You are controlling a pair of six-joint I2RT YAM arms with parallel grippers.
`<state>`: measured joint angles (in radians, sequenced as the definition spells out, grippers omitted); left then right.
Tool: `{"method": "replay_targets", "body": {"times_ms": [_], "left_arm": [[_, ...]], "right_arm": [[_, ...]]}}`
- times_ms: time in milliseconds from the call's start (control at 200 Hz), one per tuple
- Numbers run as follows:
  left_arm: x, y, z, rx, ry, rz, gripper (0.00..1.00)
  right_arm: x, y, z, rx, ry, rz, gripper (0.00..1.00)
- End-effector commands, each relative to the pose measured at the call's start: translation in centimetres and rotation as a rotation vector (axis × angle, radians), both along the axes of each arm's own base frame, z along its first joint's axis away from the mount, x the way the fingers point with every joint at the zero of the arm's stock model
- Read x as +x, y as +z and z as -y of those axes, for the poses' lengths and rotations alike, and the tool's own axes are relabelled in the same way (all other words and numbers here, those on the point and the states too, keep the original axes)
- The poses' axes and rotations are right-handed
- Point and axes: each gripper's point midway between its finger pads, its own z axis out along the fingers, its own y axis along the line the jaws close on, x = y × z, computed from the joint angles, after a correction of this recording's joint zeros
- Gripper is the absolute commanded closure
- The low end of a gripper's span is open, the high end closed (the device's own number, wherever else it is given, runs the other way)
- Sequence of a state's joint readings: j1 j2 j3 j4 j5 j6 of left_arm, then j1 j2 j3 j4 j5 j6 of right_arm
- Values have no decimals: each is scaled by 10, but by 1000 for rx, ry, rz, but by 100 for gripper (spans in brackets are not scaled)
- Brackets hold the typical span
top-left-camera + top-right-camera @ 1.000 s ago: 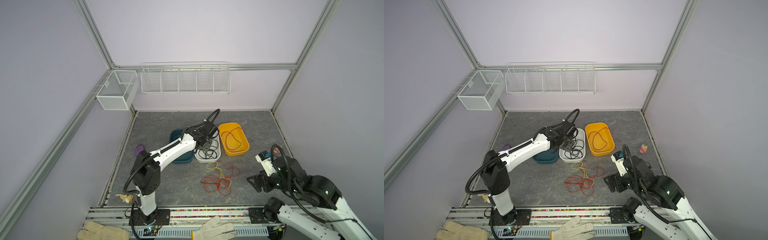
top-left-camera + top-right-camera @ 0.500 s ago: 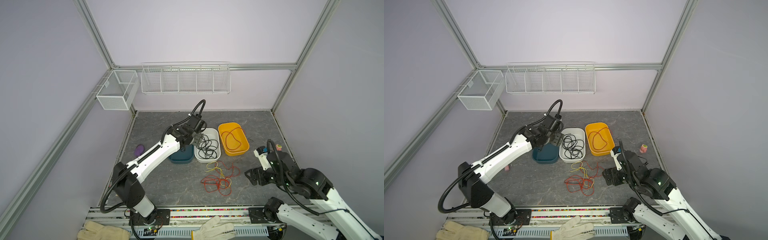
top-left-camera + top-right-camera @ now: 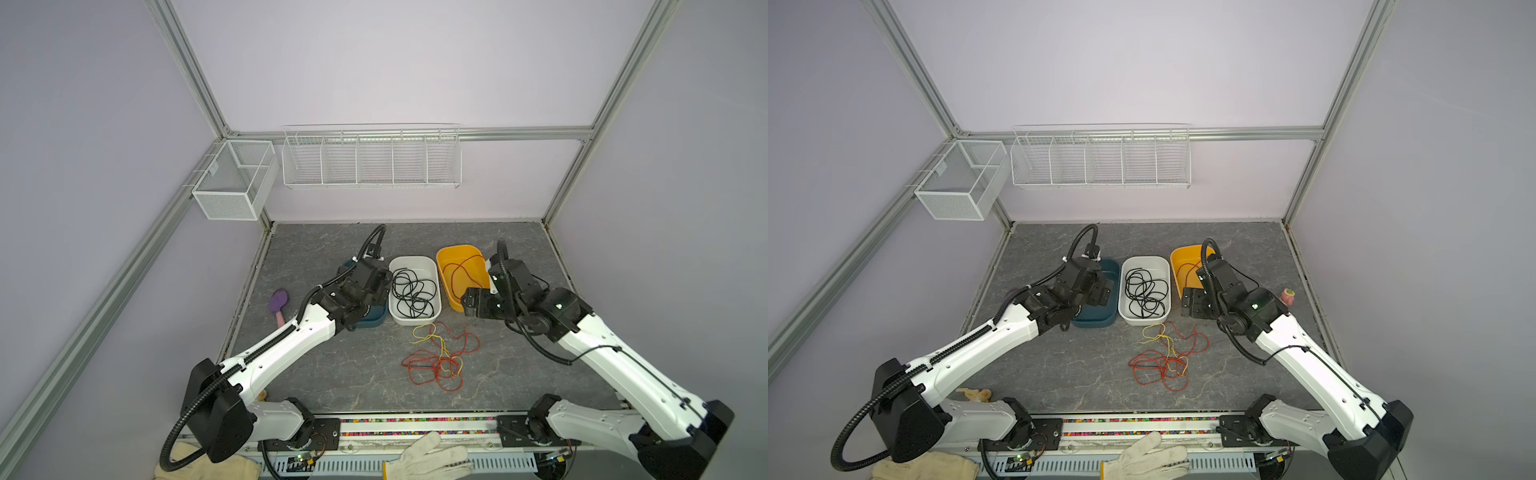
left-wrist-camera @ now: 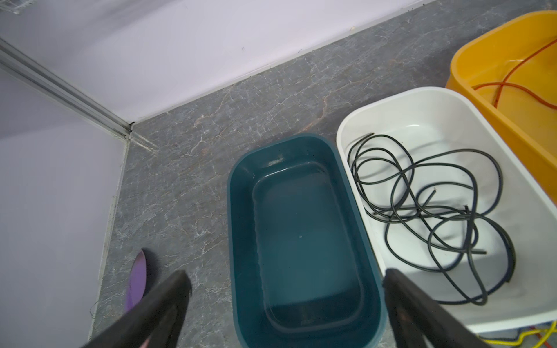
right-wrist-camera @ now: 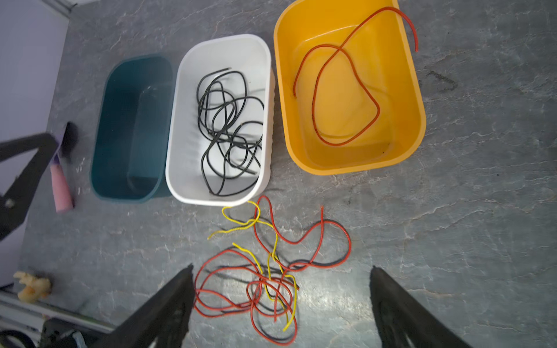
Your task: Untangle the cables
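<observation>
Three smooth, round-cornered plastic tubs stand side by side on the table (image 5: 452, 226), a grey slab veined like marble, inside a booth of pale lilac walls (image 3: 374, 62) with aluminium rails and white wire baskets (image 3: 370, 158) hung along the back. The left end effector (image 4: 286, 278) hangs over the near end of the teal tub (image 4: 230, 211), its two dark fingers spread wide and holding nothing. Just beside it, on the side toward the other arm, the white tub (image 5: 173, 126) holds a black cable (image 5: 229, 141), thin and rubbery, piled in loose overlapping loops. Beyond that, the yellow tub (image 5: 422, 114) holds a single red cable (image 5: 378, 113) lying in one broad curl, with one end arching over the rim. The right end effector (image 5: 281, 271) is likewise released, its fingers far apart and gripping nothing. Directly beneath it, on bare table, lies the tangle of red and yellow cables (image 5: 256, 283), glossy thin wires crossing one another, one yellow end reaching almost to the white tub. A purple brush (image 3: 277, 301) with a pink handle lies out past the left end effector, near the wall.
</observation>
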<state>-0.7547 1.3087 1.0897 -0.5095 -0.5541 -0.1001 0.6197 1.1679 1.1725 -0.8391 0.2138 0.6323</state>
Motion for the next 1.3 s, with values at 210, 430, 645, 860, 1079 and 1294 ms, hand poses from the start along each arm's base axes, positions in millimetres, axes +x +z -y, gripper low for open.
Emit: {"method": "replay_targets", "body": {"times_ms": [210, 430, 645, 860, 1079, 1294], "left_arm": [[-6, 56, -34, -78, 117, 225, 1], [-9, 60, -37, -68, 114, 260, 1], [-11, 60, -28, -46, 67, 246, 1], [-14, 66, -30, -58, 58, 257, 0], [-16, 71, -31, -73, 58, 268, 1], [-18, 74, -32, -84, 58, 269, 1]], "right_arm": [[92, -49, 15, 114, -296, -77, 7], [142, -89, 5, 105, -317, -162, 25], [178, -112, 23, -30, -414, -116, 29], [212, -131, 29, -116, -447, -79, 35], [232, -157, 38, -119, -491, -95, 41], [248, -176, 40, -142, -471, -77, 46]]}}
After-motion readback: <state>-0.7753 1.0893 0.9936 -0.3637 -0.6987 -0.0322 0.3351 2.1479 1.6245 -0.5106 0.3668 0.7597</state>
